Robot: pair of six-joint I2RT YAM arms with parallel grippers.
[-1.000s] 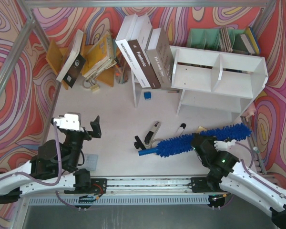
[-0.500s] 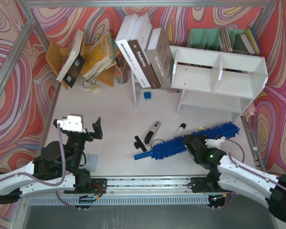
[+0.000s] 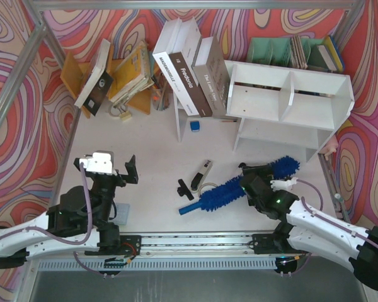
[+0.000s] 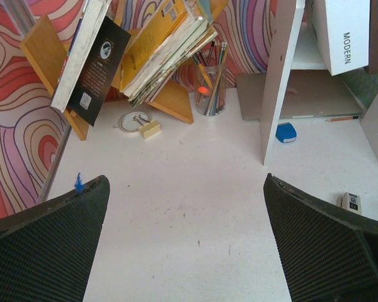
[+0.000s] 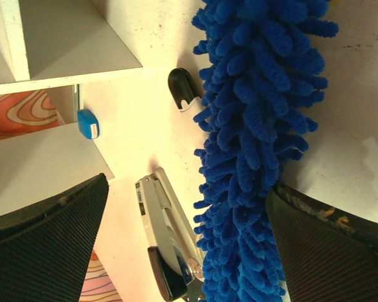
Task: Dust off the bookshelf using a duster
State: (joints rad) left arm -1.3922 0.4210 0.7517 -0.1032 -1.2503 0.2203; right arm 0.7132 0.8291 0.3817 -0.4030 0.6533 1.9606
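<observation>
The blue fluffy duster lies slantwise on the table, its handle pointing near-left and its tip towards the white bookshelf at the back right. My right gripper stands over its middle, open. In the right wrist view the duster runs between the spread jaws of the right gripper and brushes the right finger. My left gripper hovers open over bare table at the near left; the left wrist view shows nothing between its fingers.
A stapler and a small black tool lie just left of the duster. A black-and-white marker lies beside it. Leaning books, an orange book stand, a pencil cup and a green file rack line the back.
My right gripper has opened and let go of the duster. Before that it carried the duster leftwards and turned it a little. The left arm barely moved.
</observation>
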